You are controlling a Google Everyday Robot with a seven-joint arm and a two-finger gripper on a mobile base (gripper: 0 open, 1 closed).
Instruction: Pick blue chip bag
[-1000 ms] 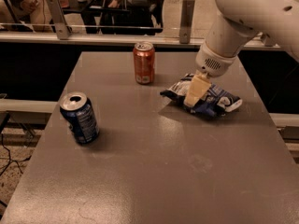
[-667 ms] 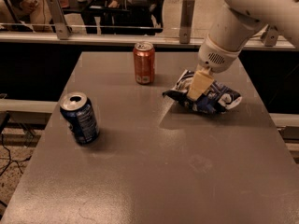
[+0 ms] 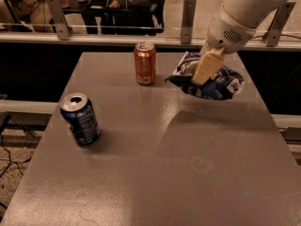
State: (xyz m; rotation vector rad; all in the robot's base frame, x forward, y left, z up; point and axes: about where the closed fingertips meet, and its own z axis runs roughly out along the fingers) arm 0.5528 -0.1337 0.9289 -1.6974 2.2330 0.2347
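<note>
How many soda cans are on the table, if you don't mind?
2. The orange can stands near the far edge, left of the gripper gripping the blue chip bag; the blue can sits near the left edge. None looks hidden.

— Where is the end effector [image 3: 201, 78]?
— Over the far right corner of the grey tabletop [image 3: 164, 173]. Its cream fingers [image 3: 207, 67] are clamped on the crumpled dark navy foil chip bag [image 3: 220, 84], which hangs clear of the surface. The white robot arm [image 3: 244, 8] slants in from above the right edge.
— What stands in the way?
— An orange aluminium soda can [image 3: 145, 63] stands upright near the middle of the far edge, just left of the bag, with a narrow gap between them. A dark blue soda can [image 3: 80, 119] stands by the left edge, well apart.
— And open room?
— The near half, the middle and the strip along the right edge lie bare. A metal-posted rail [image 3: 187, 14] runs behind the far edge.
</note>
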